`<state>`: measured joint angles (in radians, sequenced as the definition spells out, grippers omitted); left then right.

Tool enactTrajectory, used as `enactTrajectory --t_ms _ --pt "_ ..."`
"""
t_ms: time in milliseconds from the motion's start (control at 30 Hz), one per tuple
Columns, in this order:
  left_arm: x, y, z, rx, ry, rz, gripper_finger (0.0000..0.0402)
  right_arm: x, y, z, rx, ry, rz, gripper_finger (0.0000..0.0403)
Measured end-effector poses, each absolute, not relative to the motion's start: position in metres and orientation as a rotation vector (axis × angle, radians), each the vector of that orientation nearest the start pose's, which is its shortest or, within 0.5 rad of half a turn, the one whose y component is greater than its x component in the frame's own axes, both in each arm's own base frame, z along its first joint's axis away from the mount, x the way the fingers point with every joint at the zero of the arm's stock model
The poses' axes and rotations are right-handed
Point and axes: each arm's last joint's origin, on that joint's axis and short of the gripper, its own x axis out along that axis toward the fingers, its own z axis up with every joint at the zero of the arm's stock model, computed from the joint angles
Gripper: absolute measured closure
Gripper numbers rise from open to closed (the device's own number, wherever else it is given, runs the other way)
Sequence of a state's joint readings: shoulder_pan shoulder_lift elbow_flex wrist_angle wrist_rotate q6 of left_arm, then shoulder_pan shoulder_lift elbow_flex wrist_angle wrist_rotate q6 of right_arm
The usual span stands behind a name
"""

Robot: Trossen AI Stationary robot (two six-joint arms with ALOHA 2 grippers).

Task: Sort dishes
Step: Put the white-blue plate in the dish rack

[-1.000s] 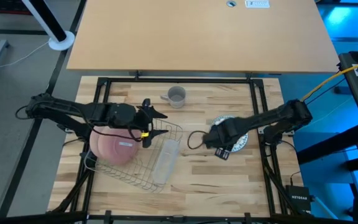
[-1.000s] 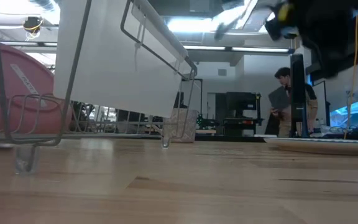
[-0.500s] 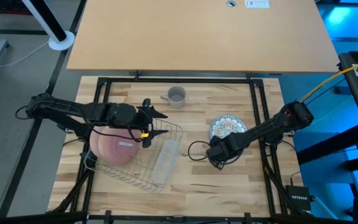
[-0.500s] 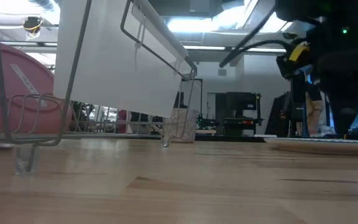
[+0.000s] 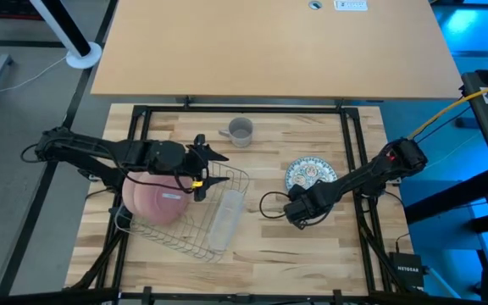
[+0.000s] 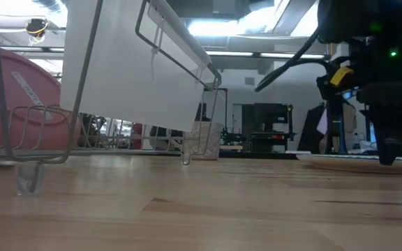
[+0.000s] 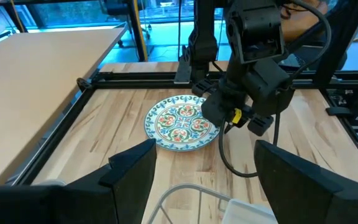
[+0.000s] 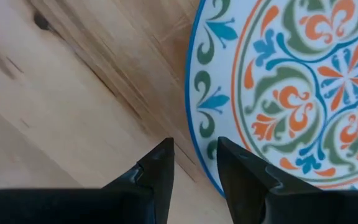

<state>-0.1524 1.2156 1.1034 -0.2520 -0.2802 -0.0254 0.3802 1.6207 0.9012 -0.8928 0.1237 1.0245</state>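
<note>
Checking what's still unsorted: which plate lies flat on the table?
The patterned plate, beside the right gripper; the pink plate stands in the wire rack.

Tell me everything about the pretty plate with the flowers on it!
The round patterned plate has a white face covered in orange, green and blue swirls, with a thin blue line round its rim. It looks glazed and ceramic. It lies flat, face up, on the right side of the light wooden table, away from the wire rack. The right hand hangs low at its edge, fingers slightly apart either side of the rim, not yet gripping it.
</note>
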Motion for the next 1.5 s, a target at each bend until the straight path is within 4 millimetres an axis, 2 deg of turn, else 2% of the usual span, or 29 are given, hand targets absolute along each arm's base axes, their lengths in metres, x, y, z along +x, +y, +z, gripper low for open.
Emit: enactTrajectory --t_ms 500,633,900,1100,1500 --pt "0.266 -0.033 0.349 0.053 0.354 0.131 0.0141 0.238 0.088 0.153 0.338 1.39 -0.639 0.0278" --pt "0.266 -0.033 0.349 0.053 0.355 0.131 0.0141 0.242 0.092 0.145 0.33 1.388 -0.634 0.0279" --pt "0.266 -0.033 0.349 0.054 0.356 0.131 0.0141 0.239 0.103 0.129 0.187 1.377 -0.701 0.0279" --pt "0.266 -0.033 0.349 0.053 0.355 0.131 0.0141 0.235 0.103 0.128 0.131 1.366 -0.727 0.0279" --pt "0.266 -0.033 0.349 0.053 0.355 0.131 0.0141 0.235 0.103 0.127 0.138 1.373 -0.723 0.0279"
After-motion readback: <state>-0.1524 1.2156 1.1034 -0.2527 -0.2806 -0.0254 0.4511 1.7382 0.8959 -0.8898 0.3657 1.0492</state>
